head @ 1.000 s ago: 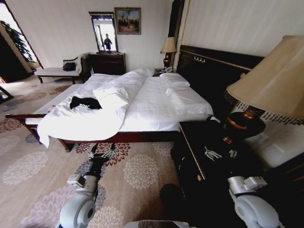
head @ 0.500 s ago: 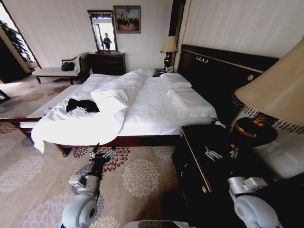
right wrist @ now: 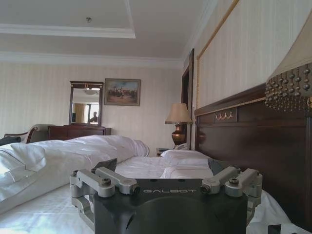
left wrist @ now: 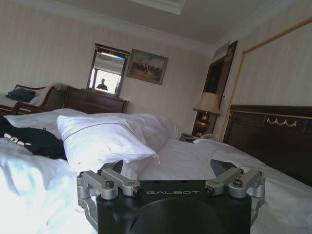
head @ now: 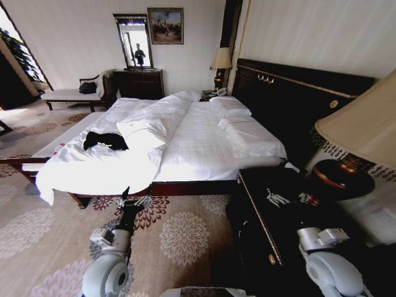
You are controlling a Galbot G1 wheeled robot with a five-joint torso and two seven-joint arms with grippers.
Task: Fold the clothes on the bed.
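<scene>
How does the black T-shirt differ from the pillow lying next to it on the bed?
The black T-shirt is dark with white lettering; the pillow is plain white.
The T-shirt lies flat and crumpled on the duvet; the pillow is plump and stands higher, as the left wrist view shows.
The T-shirt sits nearer the foot of the bed; the pillow lies toward the middle.
Both rest on the white bedding, untouched by either gripper.

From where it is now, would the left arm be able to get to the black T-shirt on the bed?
Probably not yet. The left tool hangs open over the carpet by the bed's edge, while the T-shirt lies farther in, beyond the overhanging duvet. Nothing blocks it; it looks too far.
</scene>
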